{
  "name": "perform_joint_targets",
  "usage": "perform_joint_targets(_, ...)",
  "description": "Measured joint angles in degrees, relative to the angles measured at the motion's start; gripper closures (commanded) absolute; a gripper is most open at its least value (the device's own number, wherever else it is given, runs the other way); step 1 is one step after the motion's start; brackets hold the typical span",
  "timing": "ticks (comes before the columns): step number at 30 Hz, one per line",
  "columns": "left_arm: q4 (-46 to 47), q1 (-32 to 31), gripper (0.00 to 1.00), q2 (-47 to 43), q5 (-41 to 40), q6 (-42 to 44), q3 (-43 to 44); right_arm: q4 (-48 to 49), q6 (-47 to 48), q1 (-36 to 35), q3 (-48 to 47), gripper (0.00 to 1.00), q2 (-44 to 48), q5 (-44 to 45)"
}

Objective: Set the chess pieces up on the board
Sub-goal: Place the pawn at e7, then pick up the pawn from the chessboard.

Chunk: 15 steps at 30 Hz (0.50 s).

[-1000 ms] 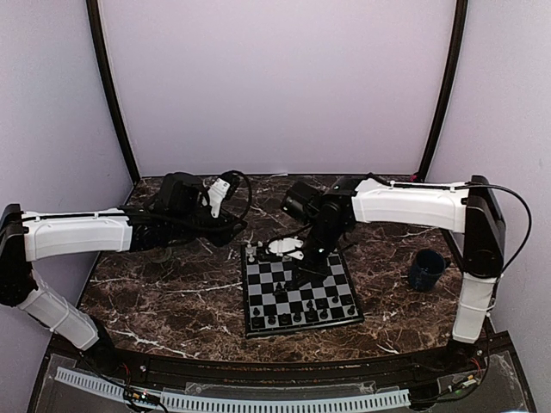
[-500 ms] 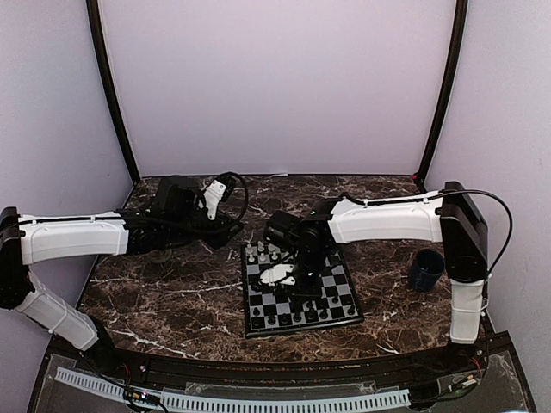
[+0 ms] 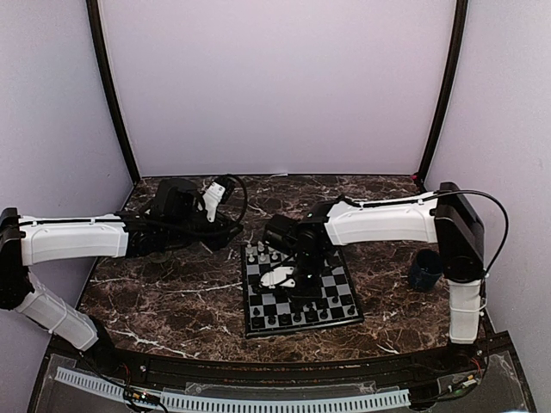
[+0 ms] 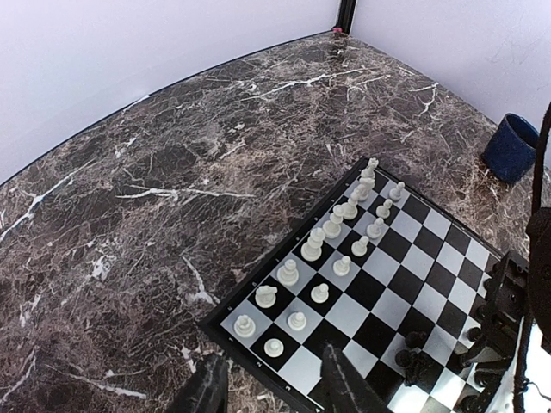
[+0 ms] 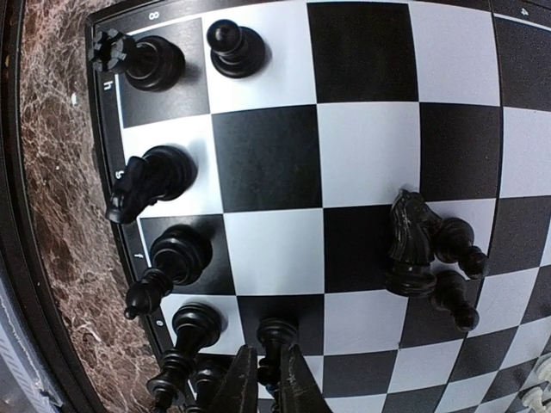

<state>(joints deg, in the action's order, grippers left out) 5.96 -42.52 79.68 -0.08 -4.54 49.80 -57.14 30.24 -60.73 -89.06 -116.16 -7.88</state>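
The board (image 3: 258, 301) lies mid-table. White chess pieces (image 4: 331, 228) fill two rows along its far edge. Black pieces (image 5: 159, 176) line the near edge. A black knight (image 5: 411, 237) with two pawns beside it stands farther in. My right gripper (image 5: 267, 354) hangs low over the board's near side, shut on a black pawn (image 5: 277, 334) whose base is on a dark square. My left gripper (image 4: 274, 354) hovers open over the board's far left corner (image 3: 232, 225), with nothing between its fingers.
A dark blue mug (image 3: 426, 268) stands on the marble table to the right of the board and shows again (image 4: 510, 146) in the left wrist view. The right arm's forearm stretches across the table behind the board.
My right gripper has swung from the board's middle toward its near side, then stayed almost still. The left arm has barely moved.
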Motion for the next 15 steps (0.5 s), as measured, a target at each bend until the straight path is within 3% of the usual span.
perform_joint_targets(5, 0.0, 0.0, 0.6, -0.1, 0.0, -0.1, -0.1, -0.2, 0.0, 0.0, -0.2, 0.73, -0.5, 0.0)
perform_joint_targets(15, -2.4, 0.0, 0.61, 0.0, 3.2, -0.1, 0.1, -3.2, 0.0, 3.2, -6.0, 0.69, 1.7, -2.7)
